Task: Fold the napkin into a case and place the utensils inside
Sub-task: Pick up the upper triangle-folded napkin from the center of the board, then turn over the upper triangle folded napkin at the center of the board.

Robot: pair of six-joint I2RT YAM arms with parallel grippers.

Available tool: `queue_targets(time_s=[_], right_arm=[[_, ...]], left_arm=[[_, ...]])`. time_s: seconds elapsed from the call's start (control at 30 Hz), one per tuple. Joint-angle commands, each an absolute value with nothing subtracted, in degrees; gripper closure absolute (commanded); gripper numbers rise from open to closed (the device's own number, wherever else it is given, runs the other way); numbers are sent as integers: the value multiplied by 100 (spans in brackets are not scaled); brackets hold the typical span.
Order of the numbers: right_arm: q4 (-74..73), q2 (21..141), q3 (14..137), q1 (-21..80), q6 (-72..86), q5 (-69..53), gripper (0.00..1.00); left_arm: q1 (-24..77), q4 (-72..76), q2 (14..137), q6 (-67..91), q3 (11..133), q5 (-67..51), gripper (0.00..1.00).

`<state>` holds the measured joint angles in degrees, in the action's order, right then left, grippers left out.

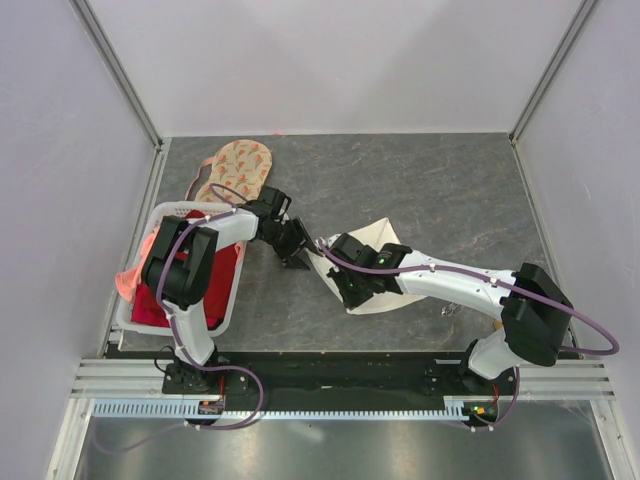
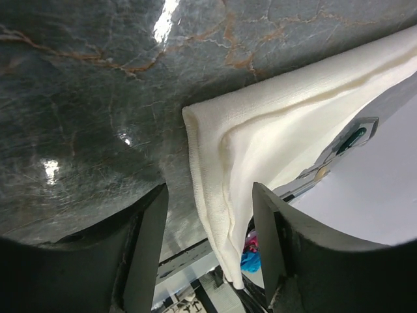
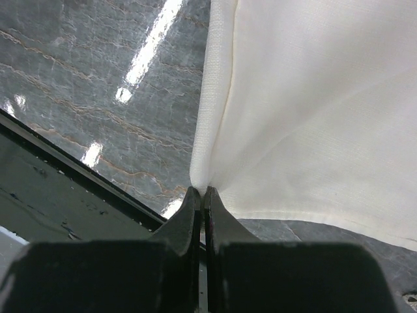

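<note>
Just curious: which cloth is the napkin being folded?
Look at the middle of the dark stone table. The napkin is the plain cream-white cloth pinched by the right hand, unlike the floral peach cloth and the red cloth at left.

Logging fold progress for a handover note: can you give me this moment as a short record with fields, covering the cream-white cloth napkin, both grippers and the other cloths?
napkin: cream-white cloth napkin, draped in loose layers, not yet a narrow rectangle
right gripper: shut on the napkin's edge
left gripper: open, fingers either side of a napkin corner
other cloths: peach floral-print cloth on grey table; red cloth in white basket
</note>
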<state>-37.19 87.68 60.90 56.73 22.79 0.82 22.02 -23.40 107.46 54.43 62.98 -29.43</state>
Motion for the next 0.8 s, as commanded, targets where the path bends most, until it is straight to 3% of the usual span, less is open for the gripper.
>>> queue_targets(time_s=[0.0, 0.17, 0.37, 0.43, 0.47, 0.77], right_arm=[[-3674, 8578, 6275, 5616, 2329, 9, 100], [-3630, 8543, 6214, 5599, 2303, 17, 100], [-3639, 8420, 6082, 5581, 2285, 18, 100], [-3630, 8376, 6073, 5581, 2241, -148, 100], [-3630, 8341, 6073, 5581, 2224, -167, 100], [-3665, 8840, 6897, 5888, 1934, -667, 100]], left_arm=[[2259, -2250, 10863, 5695, 6495, -2725, 47], [2259, -2197, 11100, 5687, 6644, -2672, 54], [2259, -2162, 11294, 5616, 6925, -2619, 73], [2250, -2197, 11259, 5555, 7040, -2575, 96], [2250, -2241, 11250, 5537, 7118, -2532, 98], [1662, -3348, 10074, 4660, 7514, -2153, 98]])
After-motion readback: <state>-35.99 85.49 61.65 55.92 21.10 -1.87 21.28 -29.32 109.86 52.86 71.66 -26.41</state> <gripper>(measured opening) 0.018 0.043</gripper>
